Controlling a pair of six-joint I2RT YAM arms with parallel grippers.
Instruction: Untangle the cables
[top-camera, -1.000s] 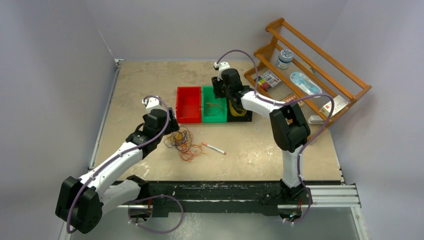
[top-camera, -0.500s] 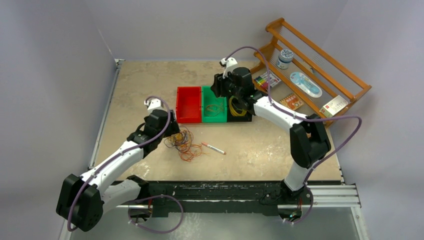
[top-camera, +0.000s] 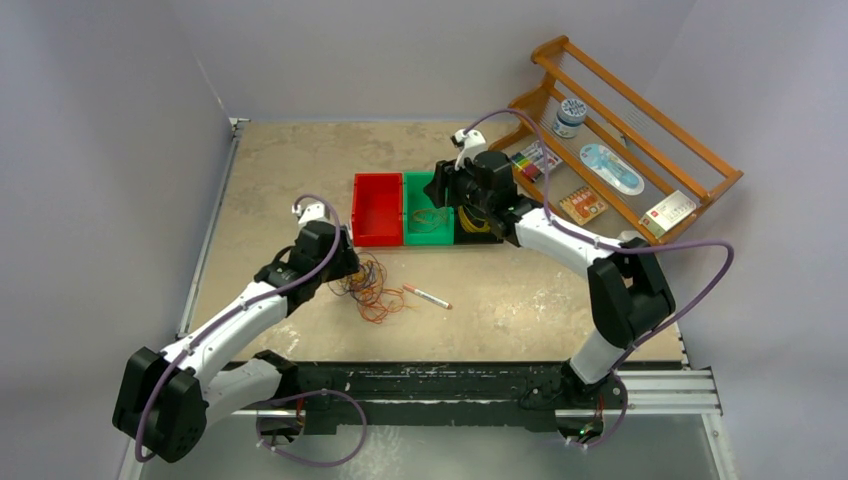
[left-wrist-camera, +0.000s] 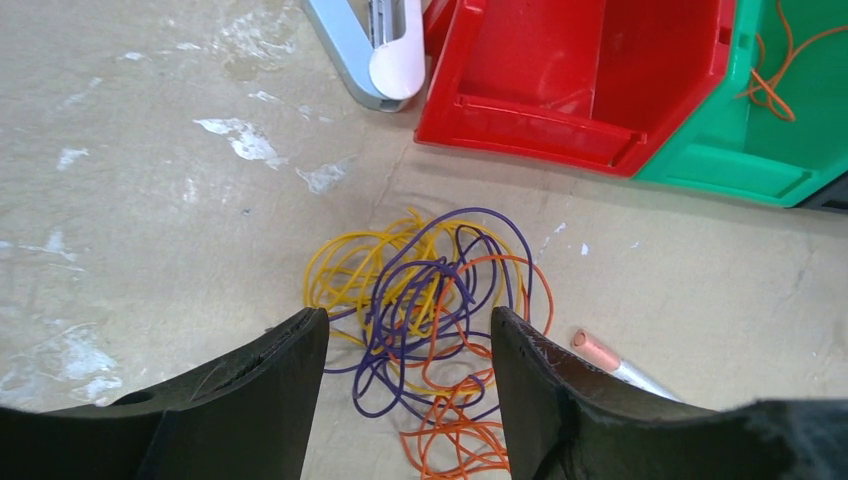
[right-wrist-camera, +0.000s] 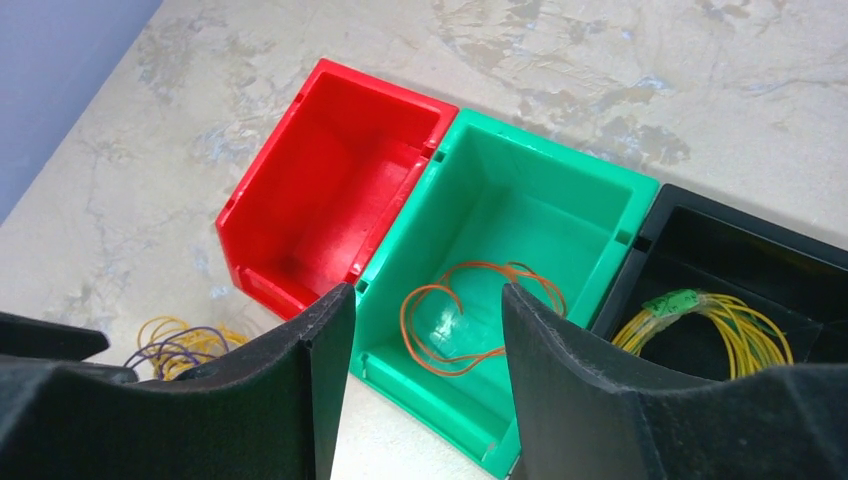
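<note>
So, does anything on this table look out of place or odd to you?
One thing: a pen lies loose on the table, just beside the tangled cables. It is not a cable and sits in none of the bins, so it looks stray. Nothing looks spilled or damaged.

Bare table (top-camera: 265, 185) left of the cables (top-camera: 368, 285) — red bin (top-camera: 378, 210) just beyond.
</note>
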